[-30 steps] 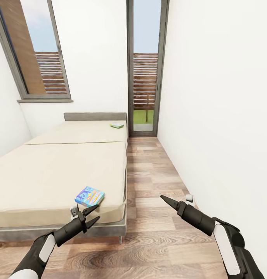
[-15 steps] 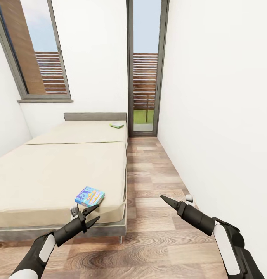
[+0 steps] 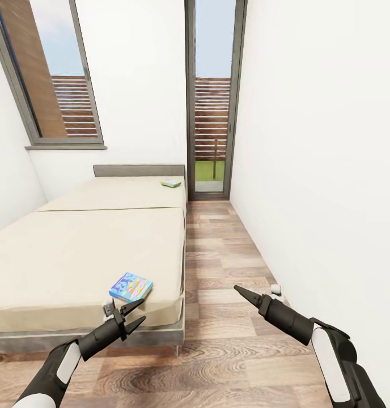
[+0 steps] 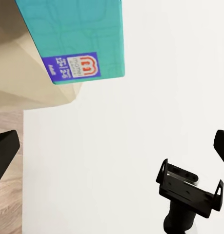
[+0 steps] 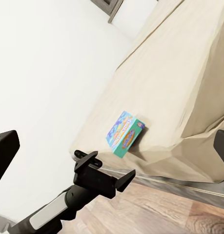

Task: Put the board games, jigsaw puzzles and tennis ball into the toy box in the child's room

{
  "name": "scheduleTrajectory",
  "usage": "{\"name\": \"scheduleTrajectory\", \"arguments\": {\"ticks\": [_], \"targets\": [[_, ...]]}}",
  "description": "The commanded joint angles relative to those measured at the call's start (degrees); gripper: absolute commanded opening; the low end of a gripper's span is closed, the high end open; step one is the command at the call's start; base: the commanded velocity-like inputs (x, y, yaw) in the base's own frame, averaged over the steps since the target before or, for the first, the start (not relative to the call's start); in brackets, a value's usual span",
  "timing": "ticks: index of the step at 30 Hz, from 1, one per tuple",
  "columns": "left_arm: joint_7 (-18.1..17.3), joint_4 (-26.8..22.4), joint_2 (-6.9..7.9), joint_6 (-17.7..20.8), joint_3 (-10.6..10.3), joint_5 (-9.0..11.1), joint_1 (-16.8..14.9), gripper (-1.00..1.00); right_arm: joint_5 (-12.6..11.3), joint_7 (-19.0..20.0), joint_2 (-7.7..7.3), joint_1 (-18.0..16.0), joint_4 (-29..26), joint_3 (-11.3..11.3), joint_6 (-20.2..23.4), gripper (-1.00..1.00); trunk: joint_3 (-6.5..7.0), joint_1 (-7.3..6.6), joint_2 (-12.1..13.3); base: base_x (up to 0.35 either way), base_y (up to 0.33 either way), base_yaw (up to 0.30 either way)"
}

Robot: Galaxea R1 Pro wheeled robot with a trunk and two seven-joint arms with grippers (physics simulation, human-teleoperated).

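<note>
The left gripper (image 3: 132, 315) is held open and empty just short of the blue-green board game (image 3: 131, 287), which lies at its 12 o'clock on the bed (image 3: 76, 255) corner; the box edge should be straddled squarely before closing. A small pale game (image 3: 171, 183) is seen near the headboard, its print unreadable. The right gripper (image 3: 238, 289) appears open, empty, over the floor (image 3: 229, 266).

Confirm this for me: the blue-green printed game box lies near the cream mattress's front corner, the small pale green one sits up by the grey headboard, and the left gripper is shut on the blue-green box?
Not quite. In the head view the left gripper is open and empty, its fingers spread short of the blue-green printed game box, which lies free near the cream mattress's front corner. The small pale green box does sit by the grey headboard.
</note>
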Motion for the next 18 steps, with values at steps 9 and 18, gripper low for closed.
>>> {"name": "scheduleTrajectory", "arguments": {"ticks": [9, 18], "targets": [[-0.12, 0.02, 0.04, 0.38, 0.04, 0.23, -0.03, 1.0, -0.05, 0.09, 0.1, -0.03, 0.07, -0.04, 0.23, 1.0, -0.05, -0.01, -0.02, 0.082, 0.0, 0.0], [-0.18, 0.02, 0.18, 0.38, -0.02, 0.28, -0.03, 1.0, -0.05, 0.09, 0.53, -0.03, 0.02, -0.04, 0.29, 1.0, -0.05, -0.01, -0.02, 0.043, 0.0, 0.0]]}}
